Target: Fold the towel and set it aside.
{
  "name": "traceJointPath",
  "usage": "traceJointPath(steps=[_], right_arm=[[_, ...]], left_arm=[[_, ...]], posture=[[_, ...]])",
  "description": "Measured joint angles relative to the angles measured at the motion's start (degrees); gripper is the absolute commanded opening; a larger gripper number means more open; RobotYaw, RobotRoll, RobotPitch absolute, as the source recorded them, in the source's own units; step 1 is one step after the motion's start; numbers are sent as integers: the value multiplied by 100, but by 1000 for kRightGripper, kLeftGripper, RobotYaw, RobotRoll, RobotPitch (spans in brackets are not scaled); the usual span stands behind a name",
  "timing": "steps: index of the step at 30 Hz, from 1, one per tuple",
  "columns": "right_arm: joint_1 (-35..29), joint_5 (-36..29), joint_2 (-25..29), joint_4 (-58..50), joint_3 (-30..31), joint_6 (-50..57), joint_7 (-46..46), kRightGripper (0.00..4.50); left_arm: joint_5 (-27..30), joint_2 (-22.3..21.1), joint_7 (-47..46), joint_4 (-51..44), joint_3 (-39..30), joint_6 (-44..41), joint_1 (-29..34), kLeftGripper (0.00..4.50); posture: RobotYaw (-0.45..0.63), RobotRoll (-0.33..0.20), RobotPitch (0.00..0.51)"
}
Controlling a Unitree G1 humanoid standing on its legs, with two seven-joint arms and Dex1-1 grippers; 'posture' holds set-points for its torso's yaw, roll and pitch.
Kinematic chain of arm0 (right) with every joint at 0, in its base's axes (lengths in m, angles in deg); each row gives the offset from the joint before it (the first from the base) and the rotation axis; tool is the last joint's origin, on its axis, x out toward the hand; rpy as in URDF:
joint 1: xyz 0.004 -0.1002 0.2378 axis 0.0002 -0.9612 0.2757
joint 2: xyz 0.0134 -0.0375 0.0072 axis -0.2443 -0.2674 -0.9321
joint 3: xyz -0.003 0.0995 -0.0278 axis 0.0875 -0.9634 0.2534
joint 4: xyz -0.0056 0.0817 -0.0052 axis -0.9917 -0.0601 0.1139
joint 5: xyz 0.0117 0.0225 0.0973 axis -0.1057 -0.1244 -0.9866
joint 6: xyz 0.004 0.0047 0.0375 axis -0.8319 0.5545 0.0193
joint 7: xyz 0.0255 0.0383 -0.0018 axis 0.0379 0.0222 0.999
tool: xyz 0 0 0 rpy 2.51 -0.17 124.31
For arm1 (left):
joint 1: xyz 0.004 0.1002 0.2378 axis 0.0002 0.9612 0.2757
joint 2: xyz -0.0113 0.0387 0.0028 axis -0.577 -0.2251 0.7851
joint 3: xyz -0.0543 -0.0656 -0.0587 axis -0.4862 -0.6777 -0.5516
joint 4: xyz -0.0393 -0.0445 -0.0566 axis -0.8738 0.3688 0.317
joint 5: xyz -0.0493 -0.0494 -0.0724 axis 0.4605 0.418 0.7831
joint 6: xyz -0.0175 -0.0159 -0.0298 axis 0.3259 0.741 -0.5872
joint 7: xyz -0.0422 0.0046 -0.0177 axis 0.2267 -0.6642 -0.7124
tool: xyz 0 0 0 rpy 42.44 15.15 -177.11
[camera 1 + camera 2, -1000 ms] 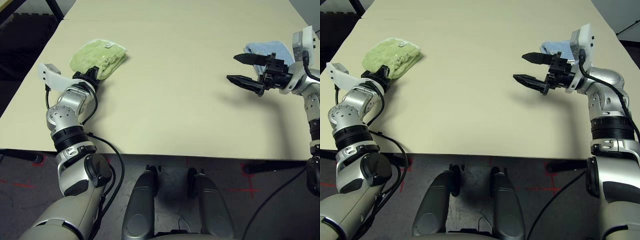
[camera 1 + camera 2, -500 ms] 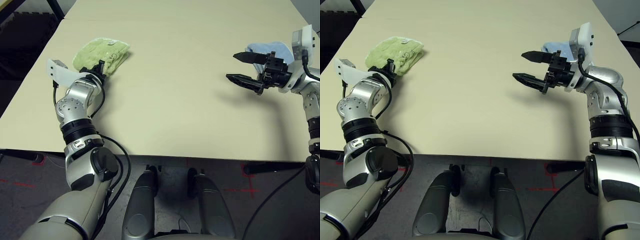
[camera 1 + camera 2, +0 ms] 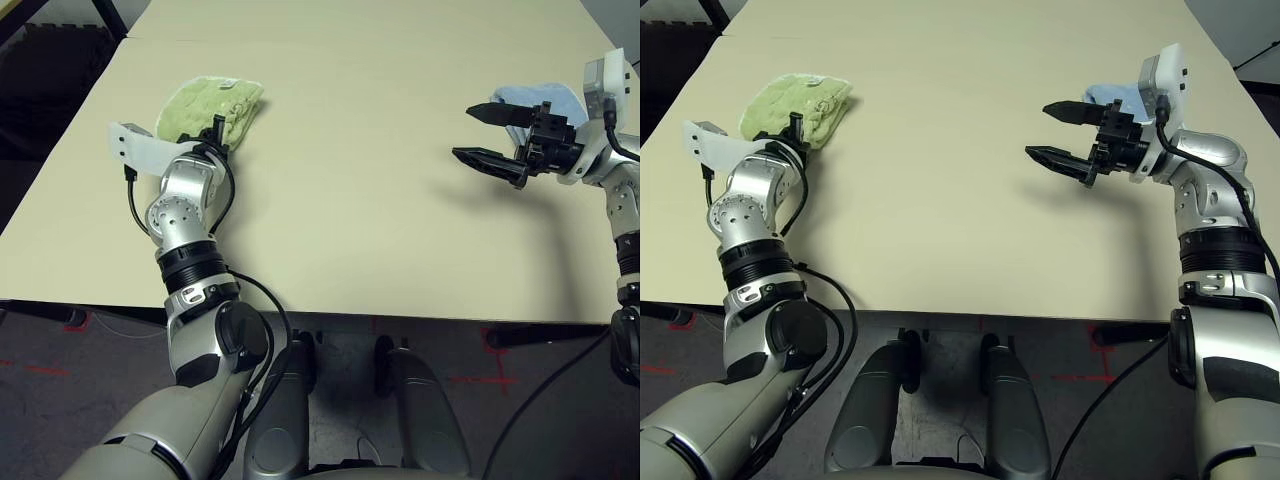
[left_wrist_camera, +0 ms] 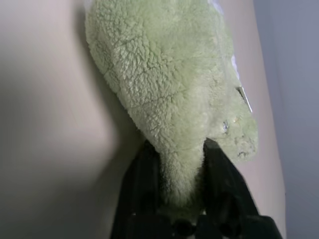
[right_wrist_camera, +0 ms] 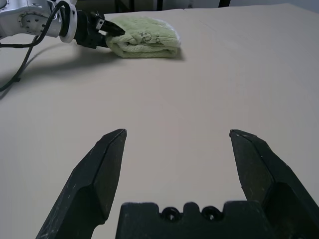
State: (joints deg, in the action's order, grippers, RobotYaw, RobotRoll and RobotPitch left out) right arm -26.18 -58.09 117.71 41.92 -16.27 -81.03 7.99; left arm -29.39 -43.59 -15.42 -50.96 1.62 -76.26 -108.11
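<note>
Left eye view: the folded light green towel [image 3: 213, 107] lies at the far left of the pale tabletop [image 3: 340, 200], and the left pincer [image 3: 217, 135] sits at its near edge; half a second ago the arm was further left, so it has swung inward while the towel has barely moved. Left wrist view: the two black fingers [image 4: 144, 184] flank a tuck of terry with a little slack, which suggests a grip loosening now that the towel is set aside. Right eye view: the right pincer [image 3: 1060, 132] hovers wide and empty, unmoved, beside a light blue towel [image 3: 1110, 97]. Right wrist view: dark embroidery on the green towel is too small to read.
</note>
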Motion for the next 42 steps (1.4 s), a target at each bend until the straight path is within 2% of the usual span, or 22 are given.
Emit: traceJointPath(steps=[3, 5, 9, 12, 13, 15, 18, 21, 25, 32, 34, 37, 42], right_arm=[[2, 3, -10, 2, 0, -3, 0, 4500], [10, 5, -26, 2, 4, -12, 1, 4500], [-7, 1, -57, -19, 6, -11, 1, 4500], [-59, 1, -64, -12, 1, -11, -1, 4500], [-64, 0, -73, -8, 4, -12, -2, 4500], [-50, 0, -121, -2, 3, -15, -11, 4500], [-41, 0, -188, 25, 3, -15, -119, 4500], [-31, 2, -299, 71, -26, 58, -508, 4500], [-90, -13, -627, 97, -174, 329, -1408, 4500], [-248, -1, -1026, -191, -266, 309, -2422, 4500], [-282, 168, -1140, -182, -268, 27, -2895, 4500], [-342, 321, -1339, -130, -351, -352, -3572, 4500], [-177, 683, -1582, 728, -650, -1067, -5142, 4500]], left_arm=[[-117, -237, -328, -139, 203, -411, 72, 3693], [-106, -508, -599, -551, 388, -1076, 254, 4467], [210, -1124, -997, -1580, 618, -3009, 753, 4489], [304, -2254, 48, -2268, 1272, -3806, 1442, 4489], [237, -2820, 743, -2476, 1647, -3805, 1587, 4489], [32, -3384, 1776, -2763, 2090, -3511, 1578, 4489], [-784, -3824, 3347, -2641, 2931, -2207, 1549, 4489], [-1426, -3649, 4639, -2057, 3439, -827, 1255, 4489], [-1849, -2796, 5806, -714, 3702, 563, 548, 4489], [-2231, -1437, 6891, 1646, 3705, 2130, -443, 4489], [-2476, -1148, 6887, 2268, 3707, 2822, -675, 4489], [-2897, -986, 6308, 3157, 3612, 3724, -950, 4489], [-3484, -1138, 4547, 4085, 3233, 4631, -1133, 4489]], posture=[[15, 0, 250], [11, 0, 249], [23, 0, 250], [34, 0, 250], [37, 0, 249], [40, 0, 249], [47, 0, 249], [45, 0, 247], [31, 0, 245], [16, 0, 241], [8, 0, 238], [-1, 0, 239], [9, 0, 250]])
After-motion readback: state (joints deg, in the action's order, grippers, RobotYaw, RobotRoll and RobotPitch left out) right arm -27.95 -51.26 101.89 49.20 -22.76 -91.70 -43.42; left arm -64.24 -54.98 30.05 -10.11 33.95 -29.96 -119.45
